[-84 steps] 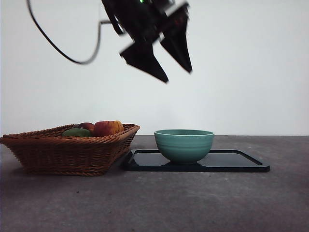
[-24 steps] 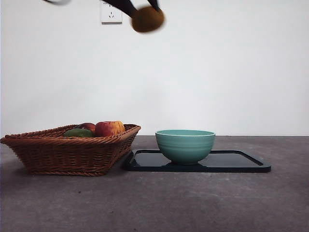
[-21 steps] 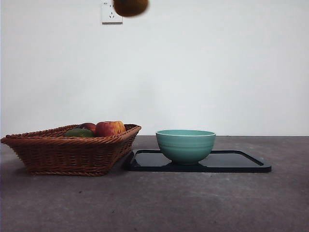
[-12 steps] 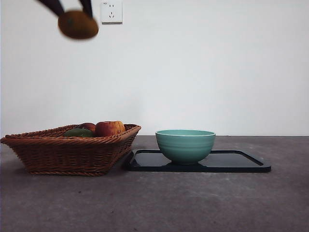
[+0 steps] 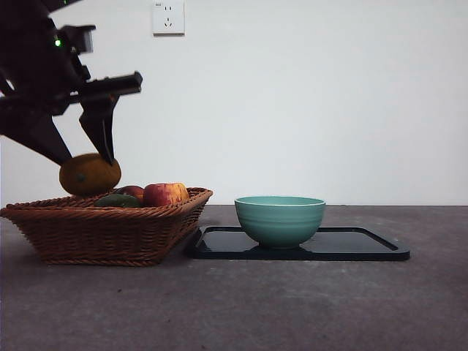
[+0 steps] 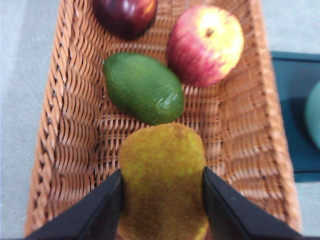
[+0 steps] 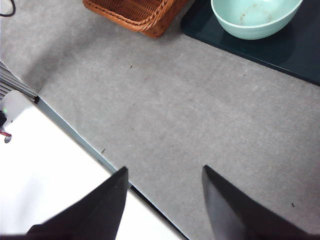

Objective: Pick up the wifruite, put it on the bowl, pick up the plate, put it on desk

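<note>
My left gripper [image 5: 88, 162] is shut on the wifruite [image 5: 89, 174], a dull orange-brown oval, and holds it just above the left part of the wicker basket [image 5: 102, 234]. In the left wrist view the wifruite [image 6: 162, 175] sits between the two black jaws of that gripper [image 6: 162, 200], over the basket's floor [image 6: 70, 125]. The teal bowl [image 5: 280, 219] stands empty on the black plate [image 5: 365, 245], right of the basket, on the grey desk [image 5: 256, 307]. My right gripper [image 7: 164, 170] hangs open over bare desk [image 7: 200, 125], away from the bowl [image 7: 255, 17].
In the basket lie a red-yellow apple [image 6: 205, 45], a green fruit [image 6: 142, 87] and a dark red fruit [image 6: 125, 15]. A wall socket [image 5: 168, 16] is high on the white wall. A white surface [image 7: 40, 165] borders the desk's edge near the right gripper.
The wifruite, held high near the top middle, has travelled left and come down to just above the basket. The arm holding it has dropped into the front view.
</note>
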You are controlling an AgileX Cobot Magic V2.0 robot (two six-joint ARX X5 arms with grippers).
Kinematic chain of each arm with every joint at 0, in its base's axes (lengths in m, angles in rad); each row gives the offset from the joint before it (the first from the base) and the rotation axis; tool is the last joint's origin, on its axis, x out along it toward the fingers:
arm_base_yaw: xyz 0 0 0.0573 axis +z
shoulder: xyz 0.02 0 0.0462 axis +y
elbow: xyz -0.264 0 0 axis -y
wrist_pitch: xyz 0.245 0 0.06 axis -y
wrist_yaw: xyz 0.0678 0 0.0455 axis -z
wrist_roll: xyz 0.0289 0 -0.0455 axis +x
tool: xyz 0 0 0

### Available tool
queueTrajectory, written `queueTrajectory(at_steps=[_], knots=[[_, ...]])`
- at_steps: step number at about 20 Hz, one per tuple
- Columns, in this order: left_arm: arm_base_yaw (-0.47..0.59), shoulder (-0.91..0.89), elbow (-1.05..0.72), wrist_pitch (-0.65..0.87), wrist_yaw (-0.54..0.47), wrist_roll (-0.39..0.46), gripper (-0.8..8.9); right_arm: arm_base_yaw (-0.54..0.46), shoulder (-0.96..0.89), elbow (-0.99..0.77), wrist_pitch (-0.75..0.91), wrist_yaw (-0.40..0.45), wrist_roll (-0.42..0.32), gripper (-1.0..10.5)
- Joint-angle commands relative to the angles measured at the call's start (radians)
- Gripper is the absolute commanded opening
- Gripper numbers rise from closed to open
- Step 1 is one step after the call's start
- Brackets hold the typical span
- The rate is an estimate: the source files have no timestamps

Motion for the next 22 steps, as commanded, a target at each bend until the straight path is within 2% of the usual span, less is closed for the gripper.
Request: queueTrajectory(at_steps=[1,5,9,11,14,19,22], knots=[[0.000,0.068,0.008,0.028,-0.005,0.011,1.79,0.005,0.004,0.009,0.010,0.001,-0.004,2.4],[0.000,0.190,0.008,0.074,-0.003,0.016,1.79,0.005,0.004,0.009,0.010,0.001,0.003,2.4],[0.000,0.222,0.008,0.101,0.002,0.016,1.98,0.005,0.004,0.009,0.010,0.003,0.007,2.4],[0.000,0.222,0.008,0.092,0.003,0.016,3.51,0.005,0.004,0.009,0.010,0.004,0.012,2.4],[-0.001,0.213,0.012,0.088,0.053,0.016,3.79,0.005,0.004,0.009,0.010,0.004,0.016,2.4],[-0.002,0.051,0.013,0.016,0.055,0.040,3.78,0.005,0.004,0.009,0.011,0.004,0.019,2.4],[-0.021,-0.113,0.013,-0.084,0.090,0.094,3.75,0.005,0.005,0.009,0.011,0.007,0.019,2.4]])
